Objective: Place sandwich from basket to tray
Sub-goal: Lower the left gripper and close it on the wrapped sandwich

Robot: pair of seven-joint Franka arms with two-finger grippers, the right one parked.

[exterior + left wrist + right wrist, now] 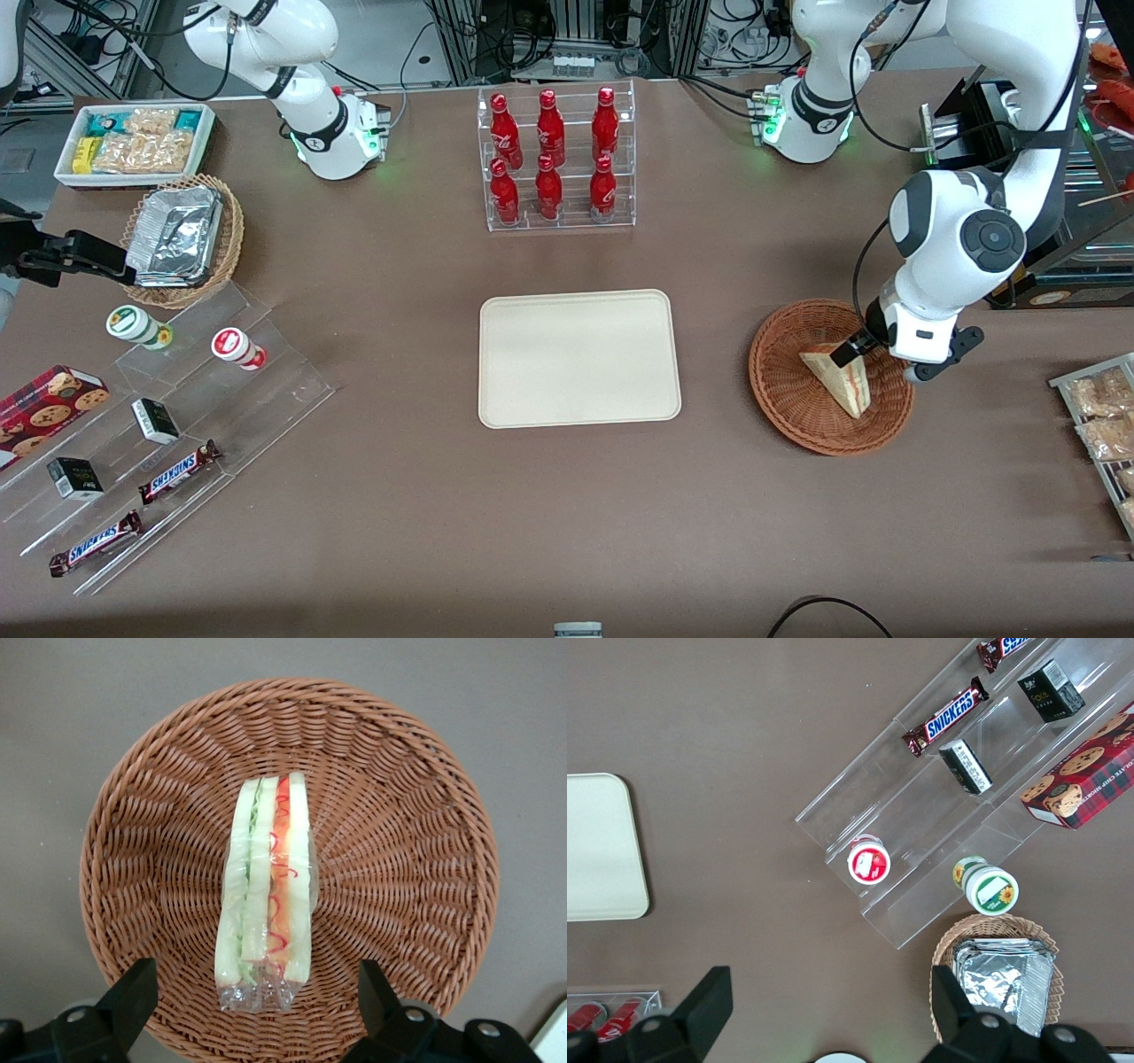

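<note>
Two fingers (133, 997) of our left gripper (257, 1010) stand wide apart above the sandwich (266, 890), which lies in the basket (425, 859) with its long axis running between them, so we judge a straight descent would straddle its width.

Left arm: bent at the elbow, wrist angled downward | Tool (257, 992): held low above the basket (780, 390), fingers (133, 992) spread wide apart, nothing gripped between them
</note>
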